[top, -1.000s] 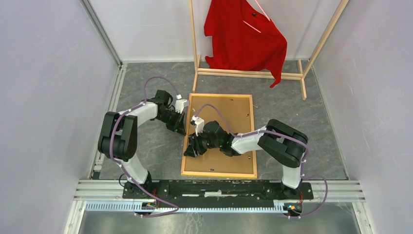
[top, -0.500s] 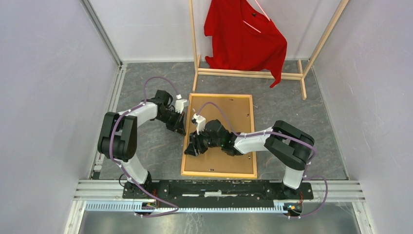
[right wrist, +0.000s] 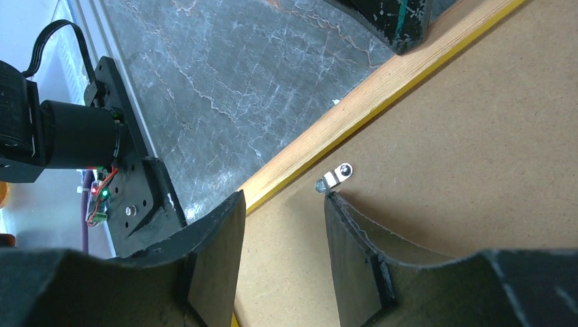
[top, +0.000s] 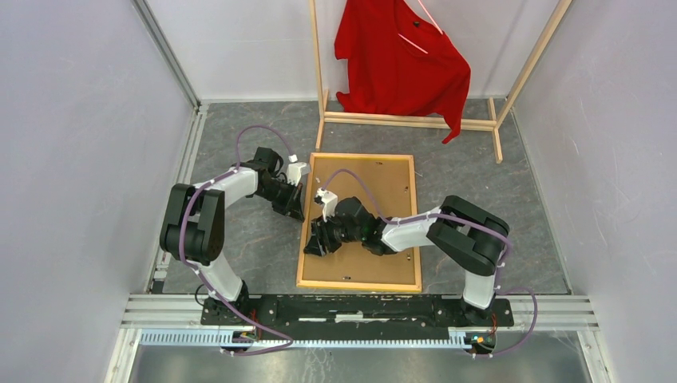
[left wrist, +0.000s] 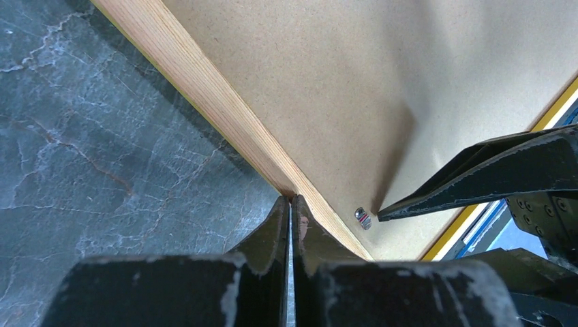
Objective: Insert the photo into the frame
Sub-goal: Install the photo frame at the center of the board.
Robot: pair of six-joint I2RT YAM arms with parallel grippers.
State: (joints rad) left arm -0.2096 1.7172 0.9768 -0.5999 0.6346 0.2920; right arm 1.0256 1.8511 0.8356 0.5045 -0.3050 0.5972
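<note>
1 frame [top: 361, 285] face down — left end effector [left wrist: 292, 201] closed, right end effector [right wrist: 283, 199] spread beside 1 clip [right wrist: 337, 177]

Left end effector [left wrist: 292, 201]: 2 black fingers pressed together with no gap, tips touching the frame's rail.
Frame: thin rectangular light-wood frame [left wrist: 204, 92], 1 rail running diagonally from the top left to the fingertips; a yellow strip shows at the right edge.
Backing: plain brown board [left wrist: 327, 75] inside the rail.
Clip: small silver metal tab [left wrist: 363, 218] on the board, just beside the rail.
Right end effector's finger [left wrist: 491, 170]: black wedge, tip near the tab.
Counter: dark grey marbled counter [left wrist: 82, 136], left of the rail.
</note>
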